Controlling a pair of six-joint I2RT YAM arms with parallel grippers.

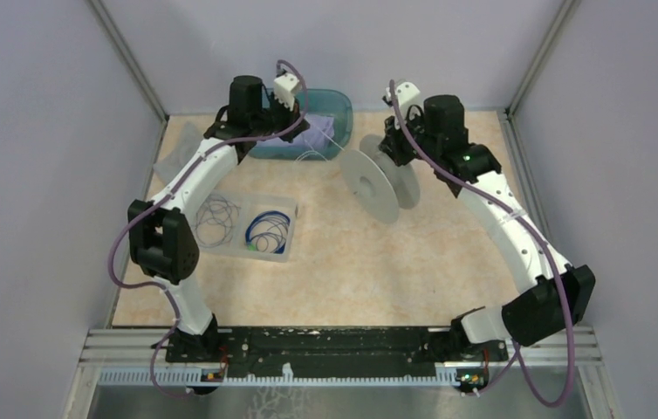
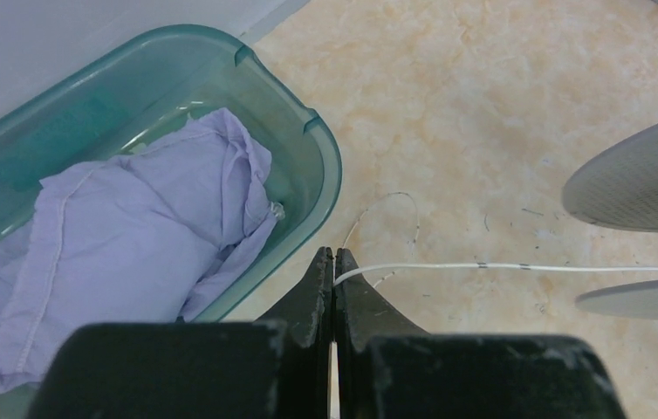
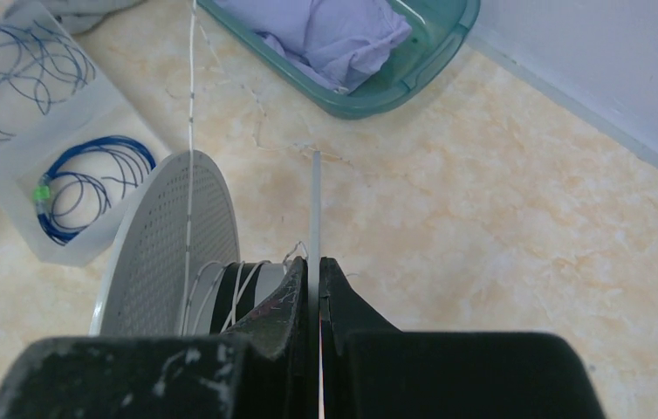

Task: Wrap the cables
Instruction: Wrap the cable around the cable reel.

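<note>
A whitish cable (image 2: 517, 266) runs taut from my left gripper (image 2: 334, 256), whose jaws are shut on it short of its end, across to a grey spool (image 1: 371, 185). A few turns of it lie on the spool's core (image 3: 231, 292). My right gripper (image 3: 314, 262) is shut on the thin edge of one spool flange (image 3: 315, 201); the other, perforated flange (image 3: 168, 249) stands to its left. Blue cables lie in a clear tray (image 1: 291, 249): a neat coil (image 3: 90, 179) with a green tag and looser loops (image 3: 11, 70).
A teal bin (image 2: 330, 166) holding a lavender cloth (image 2: 133, 236) sits at the back of the table, right beside the left gripper. Grey walls close in on three sides. A grey cloth (image 1: 177, 148) lies by the left wall.
</note>
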